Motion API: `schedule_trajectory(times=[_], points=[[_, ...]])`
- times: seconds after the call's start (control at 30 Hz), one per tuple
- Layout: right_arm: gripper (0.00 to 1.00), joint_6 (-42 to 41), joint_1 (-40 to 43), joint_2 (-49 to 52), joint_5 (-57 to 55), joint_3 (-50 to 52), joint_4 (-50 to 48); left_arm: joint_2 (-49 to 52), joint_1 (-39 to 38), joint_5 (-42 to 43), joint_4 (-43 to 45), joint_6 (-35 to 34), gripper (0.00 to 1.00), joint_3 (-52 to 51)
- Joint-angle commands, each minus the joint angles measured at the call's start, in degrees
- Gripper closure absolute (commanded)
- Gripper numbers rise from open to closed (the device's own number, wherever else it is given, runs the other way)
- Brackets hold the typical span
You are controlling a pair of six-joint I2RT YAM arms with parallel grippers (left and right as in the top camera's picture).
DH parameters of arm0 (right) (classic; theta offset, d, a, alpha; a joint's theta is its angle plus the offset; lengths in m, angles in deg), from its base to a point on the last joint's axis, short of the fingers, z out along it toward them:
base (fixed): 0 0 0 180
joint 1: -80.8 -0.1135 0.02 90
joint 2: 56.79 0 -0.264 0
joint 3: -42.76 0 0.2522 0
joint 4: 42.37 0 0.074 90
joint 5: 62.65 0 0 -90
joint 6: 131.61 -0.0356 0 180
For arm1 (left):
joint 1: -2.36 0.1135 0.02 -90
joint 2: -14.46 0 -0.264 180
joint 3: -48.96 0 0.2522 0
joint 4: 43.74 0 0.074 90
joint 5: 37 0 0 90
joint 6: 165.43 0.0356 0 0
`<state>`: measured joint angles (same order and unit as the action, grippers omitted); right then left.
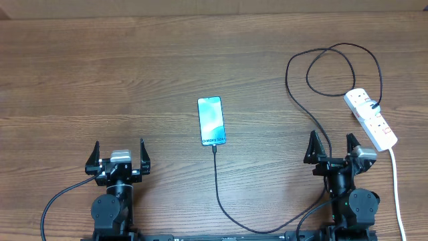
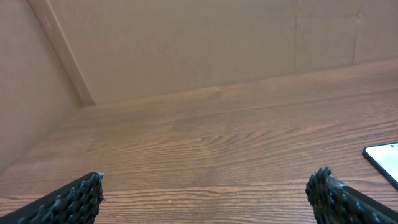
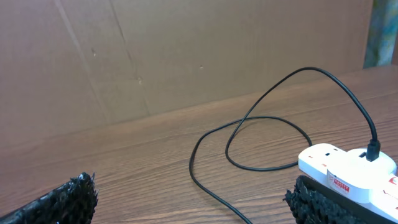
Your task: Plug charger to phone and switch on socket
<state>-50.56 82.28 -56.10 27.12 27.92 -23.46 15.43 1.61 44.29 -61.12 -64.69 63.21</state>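
Ahead of the left gripper [image 1: 118, 154] and off to its right lies the phone [image 1: 211, 121], flat on the table [image 1: 100, 80], screen lit. The left wrist view catches only its corner at the right edge. Left gripper: jaws spread wide, nothing between them, well above the table at the near edge. Right gripper [image 1: 332, 147]: same, wide apart and empty, with the socket [image 1: 372, 119] just ahead and to its right.

Status from the overhead: the charger [image 1: 217, 184] meets the phone's near end. Its connector [image 1: 215, 148] looks seated there, but it is too small to confirm full insertion. The cable runs back toward the arms, passes the right gripper's left side and loops out beyond it. It ends at the plug [image 1: 372, 106], sitting in an outlet toward the socket's far end. The right wrist view agrees: plug in.

So the plug-in step looks done. What is left is the switch. Red-marked switches [image 1: 381, 124] show on the socket, but on or off can't be read in any view, and a lit screen alone doesn't prove power. Neither gripper touches anything. The right one is nearer the socket, so the press probably falls to it.
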Motion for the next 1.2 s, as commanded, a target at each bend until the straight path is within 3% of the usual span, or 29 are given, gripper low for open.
schedule_trajectory(times=[0.0,0.33,1.17], points=[[0.00,0.28,0.15,-0.55,0.07,0.63,-0.31,-0.72,-0.39,0.83,-0.02,1.07,0.00,-0.22],[0.00,9.51,0.09,-0.55,0.26,0.63,-0.28,-0.72,-0.39,0.83,-0.02,1.07,0.00,-0.22],[0.00,9.42,0.11,-0.52,0.28,0.63,-0.31,-0.72,-0.39,0.83,-0.02,1.07,0.01,-0.22]])
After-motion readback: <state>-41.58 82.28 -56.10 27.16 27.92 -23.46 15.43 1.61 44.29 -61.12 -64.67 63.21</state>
